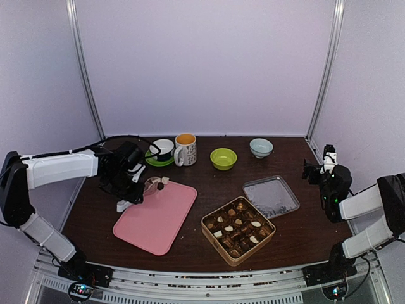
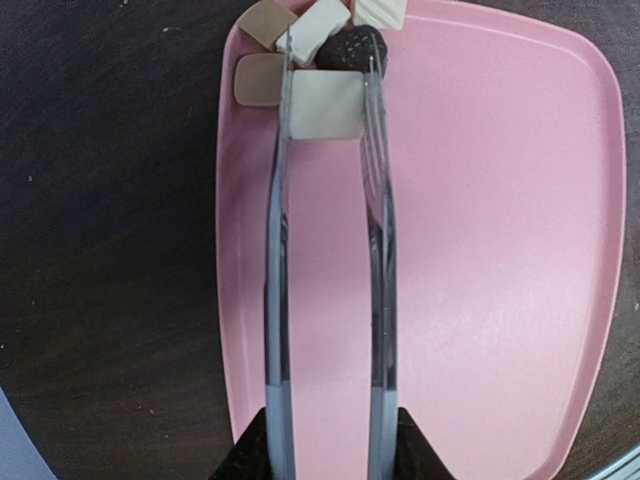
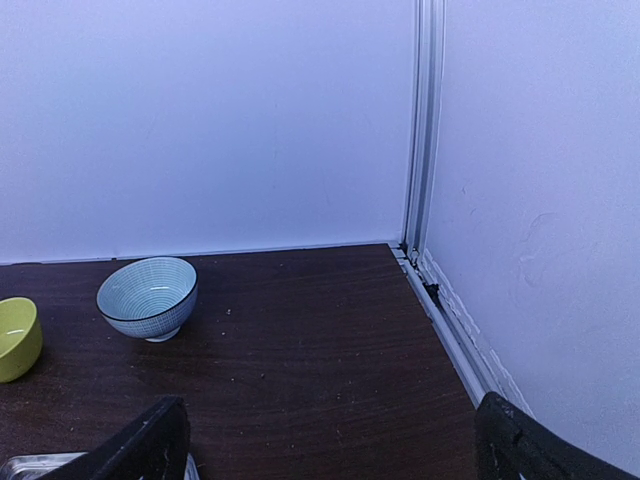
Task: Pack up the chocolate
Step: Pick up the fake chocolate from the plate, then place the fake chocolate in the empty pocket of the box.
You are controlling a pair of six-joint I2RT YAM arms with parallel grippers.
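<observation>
I am reading the left arm reaching out low and rightward, the left gripper fingers pressing on the tongs. The right arm is sitting folded, the right gripper fingers gaping wide.

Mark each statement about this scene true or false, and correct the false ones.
1. The left gripper holds metal tongs over the pink tray. True.
2. The tong tips straddle a dark brown piece. False: a cream-white piece sits between them.
3. The gold box is empty. False: the tin holds many chocolates.
4. The right gripper is open and holds nothing. True.
5. The unpacked candy lies mid-tray. False: the loose pieces cluster at one corner.
</observation>
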